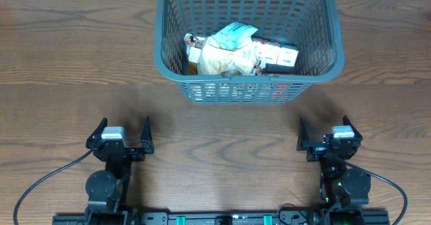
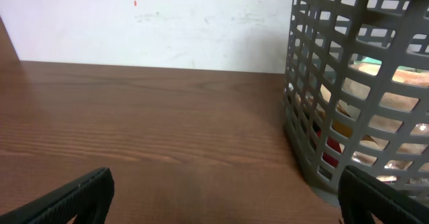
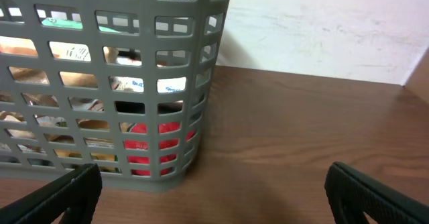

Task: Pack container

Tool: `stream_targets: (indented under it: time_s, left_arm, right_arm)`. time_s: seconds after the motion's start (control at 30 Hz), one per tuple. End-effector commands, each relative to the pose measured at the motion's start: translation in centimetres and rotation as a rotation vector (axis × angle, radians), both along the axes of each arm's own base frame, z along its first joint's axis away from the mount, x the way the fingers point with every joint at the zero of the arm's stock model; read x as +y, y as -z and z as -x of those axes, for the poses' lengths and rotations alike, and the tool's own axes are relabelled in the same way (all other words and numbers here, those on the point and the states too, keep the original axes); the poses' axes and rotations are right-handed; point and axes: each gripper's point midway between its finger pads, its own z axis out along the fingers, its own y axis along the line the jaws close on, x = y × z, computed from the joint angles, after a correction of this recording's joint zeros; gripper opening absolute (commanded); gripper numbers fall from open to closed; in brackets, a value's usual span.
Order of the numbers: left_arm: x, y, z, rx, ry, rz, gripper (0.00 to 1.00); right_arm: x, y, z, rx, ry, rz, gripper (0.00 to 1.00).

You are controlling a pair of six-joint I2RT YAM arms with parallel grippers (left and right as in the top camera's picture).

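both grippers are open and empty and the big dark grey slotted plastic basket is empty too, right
Not quite: the dark grey slotted plastic basket holds snack packets, as the overhead view shows. The left gripper and right gripper are indeed open and empty.

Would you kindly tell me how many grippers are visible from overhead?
2: the left gripper lower left in the overhead view, the right gripper lower right; both open and empty.
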Motion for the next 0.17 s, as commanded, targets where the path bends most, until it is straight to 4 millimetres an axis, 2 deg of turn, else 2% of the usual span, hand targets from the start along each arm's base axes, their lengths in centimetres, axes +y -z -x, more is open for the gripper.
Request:
stream_targets:
  time_s: [0.0, 0.13]
  left_arm:
    - [0.06, 1.78, 0.11, 0.055, -0.006, -0.001, 0.99]
    - [0.07, 1.79, 0.11, 0.055, -0.006, -0.001, 0.99]
  right_arm:
    - [-0.16, 0.19, -0.01, 0.000, 0.008, -0.012, 0.99]
    - [-0.16, 0.19, -0.01, 0.000, 0.008, -0.012, 0.99]
